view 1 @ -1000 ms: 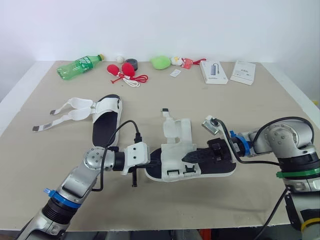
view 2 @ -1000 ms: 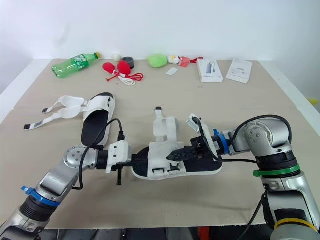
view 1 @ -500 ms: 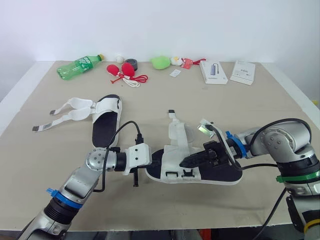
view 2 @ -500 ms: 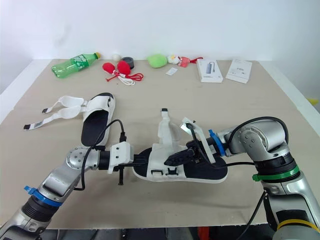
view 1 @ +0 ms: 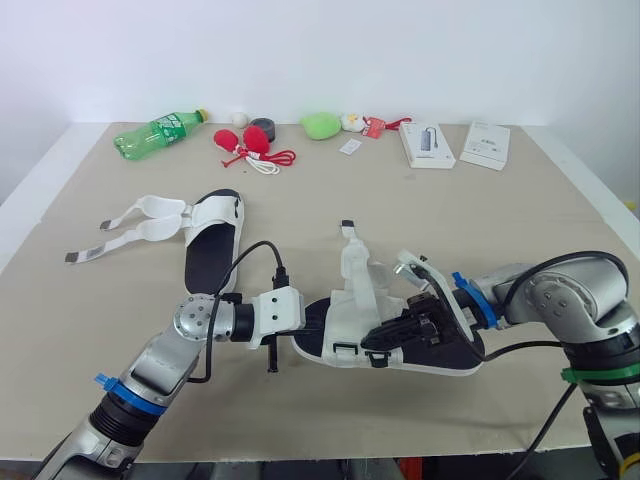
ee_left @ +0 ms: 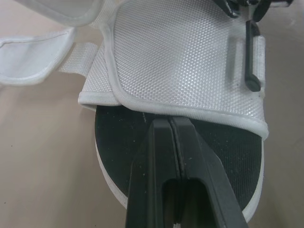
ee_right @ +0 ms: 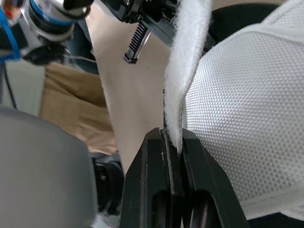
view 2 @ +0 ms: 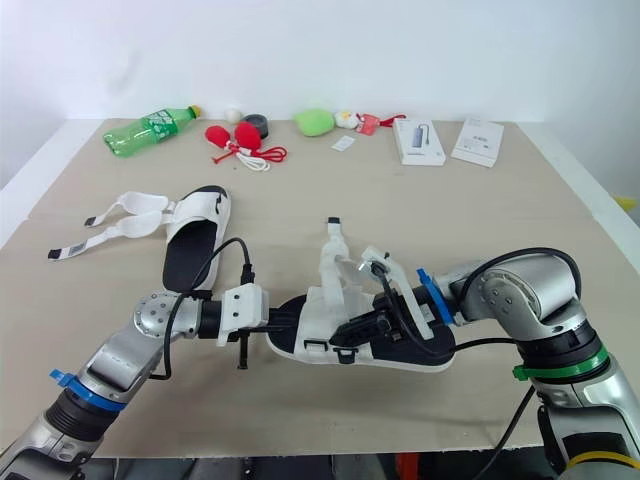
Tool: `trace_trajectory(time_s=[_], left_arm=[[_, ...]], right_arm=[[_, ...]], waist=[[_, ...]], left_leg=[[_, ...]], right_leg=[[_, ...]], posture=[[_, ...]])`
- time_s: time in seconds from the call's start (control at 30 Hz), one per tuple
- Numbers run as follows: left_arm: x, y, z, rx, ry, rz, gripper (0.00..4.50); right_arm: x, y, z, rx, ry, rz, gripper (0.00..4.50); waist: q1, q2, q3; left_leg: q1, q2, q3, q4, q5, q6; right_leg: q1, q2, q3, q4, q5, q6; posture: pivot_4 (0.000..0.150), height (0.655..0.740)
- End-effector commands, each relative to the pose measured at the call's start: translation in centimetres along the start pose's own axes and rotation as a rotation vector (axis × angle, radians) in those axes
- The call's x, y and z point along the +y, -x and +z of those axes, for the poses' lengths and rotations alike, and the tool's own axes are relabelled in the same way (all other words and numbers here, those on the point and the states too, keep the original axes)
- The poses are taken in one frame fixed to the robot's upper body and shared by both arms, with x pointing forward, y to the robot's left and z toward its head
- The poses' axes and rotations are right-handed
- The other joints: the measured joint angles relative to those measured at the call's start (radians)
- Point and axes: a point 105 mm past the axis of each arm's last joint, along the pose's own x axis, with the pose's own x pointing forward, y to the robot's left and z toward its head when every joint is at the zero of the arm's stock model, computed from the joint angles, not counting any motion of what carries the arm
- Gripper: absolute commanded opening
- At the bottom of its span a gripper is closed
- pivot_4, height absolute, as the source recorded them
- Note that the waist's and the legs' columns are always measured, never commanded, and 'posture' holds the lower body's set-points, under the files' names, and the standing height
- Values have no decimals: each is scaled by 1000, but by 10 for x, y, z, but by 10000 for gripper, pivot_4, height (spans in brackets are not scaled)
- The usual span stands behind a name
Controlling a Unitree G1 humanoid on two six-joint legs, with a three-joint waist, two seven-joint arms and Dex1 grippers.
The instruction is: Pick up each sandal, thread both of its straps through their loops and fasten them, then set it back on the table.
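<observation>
Strap (view 1: 352,262) raised upright, pinched in right gripper (ee_right: 172,137); left gripper (ee_left: 172,124) closed at sandal (view 1: 345,320) toe.

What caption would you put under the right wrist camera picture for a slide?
Right gripper pinching a white strap of the sandal.

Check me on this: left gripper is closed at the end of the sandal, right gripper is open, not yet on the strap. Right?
No: the right gripper is shut on the white strap, as the right wrist view shows. The left gripper is closed at the end of the sandal, as you said.
</observation>
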Motion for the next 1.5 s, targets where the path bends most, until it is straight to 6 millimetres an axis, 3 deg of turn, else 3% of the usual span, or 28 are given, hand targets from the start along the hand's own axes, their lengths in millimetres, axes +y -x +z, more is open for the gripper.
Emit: trace_trajectory(time_s=[0.03, 0.17, 0.23, 0.27, 0.3, 0.37, 0.53, 0.67, 0.8, 1.1, 1.5], left_arm=[[-4, 1, -6, 30, 2, -21, 0], [-4, 1, -6, 32, 2, -24, 0], [-4, 1, -6, 32, 2, -26, 0], [-4, 1, -6, 33, 2, -27, 0], [-4, 1, -6, 32, 1, -28, 0], [-5, 1, -6, 32, 1, -31, 0], [-5, 0, -6, 33, -4, -37, 0], [-4, -1, -5, 33, -9, -38, 0], [-5, -1, -5, 33, -12, -39, 0], [-8, 0, -7, 37, -4, -45, 0], [-8, -1, -6, 31, -1, -52, 0]], right_arm=[[-3, 0, -4, 20, 37, -33, 1064], [-1, 0, -4, 13, 33, -8, 1064], [4, 2, -1, 4, 43, 32, 7988], [6, 3, 1, -3, 51, 41, 9269], [7, 5, 5, -22, 66, 45, 14627], [7, 10, 15, -65, 84, 41, 18909], [-6, 23, 47, -178, 90, -16, 18909], [-14, 25, 60, -217, 69, -46, 18909], [-17, 27, 64, -241, 56, -56, 908], [0, 22, 38, -180, 11, 13, 363], [5, 17, 9, -136, 12, -4, 363]], waist=[[0, 0, 0], [0, 0, 0], [0, 0, 0], [0, 0, 0], [0, 0, 0], [0, 0, 0], [-1, 0, 0], [-1, 0, 0], [0, 0, 0], [-1, 0, 0], [-1, 0, 0]], left_leg=[[0, 0, 0, 0, 0, 0], [0, 0, 0, 0, 0, 0], [0, 0, 0, 0, 0, 0], [0, 0, 0, 0, 0, 0], [0, 0, 0, 0, 0, 0], [0, 0, 0, 0, 0, 0], [0, 0, 1, 0, 0, 0], [0, 0, 0, 0, 0, 0], [-1, 0, 0, 0, 0, 0], [-1, 0, -1, 0, 0, 1], [-1, 0, -1, 0, 0, 1]], right_leg=[[0, 0, 0, 0, 0, 0], [0, 0, 0, 0, 0, 0], [0, 0, 0, 0, 0, 0], [0, 0, 0, 0, 0, 0], [0, 0, 0, 0, 0, 0], [0, 0, 0, 0, 0, 0], [0, 0, 0, 0, 1, 0], [0, 0, 0, 0, 1, 0], [-1, 0, 0, 0, 0, 0], [0, 0, 0, 0, 0, 0], [0, 0, 0, 0, 0, 0]], posture=[[1500, 7400], [1500, 7400], [1500, 7400], [1500, 7400], [1500, 7400], [1500, 7400], [1500, 7400], [1500, 7400], [1500, 7400], [1500, 7400], [1500, 7400]])
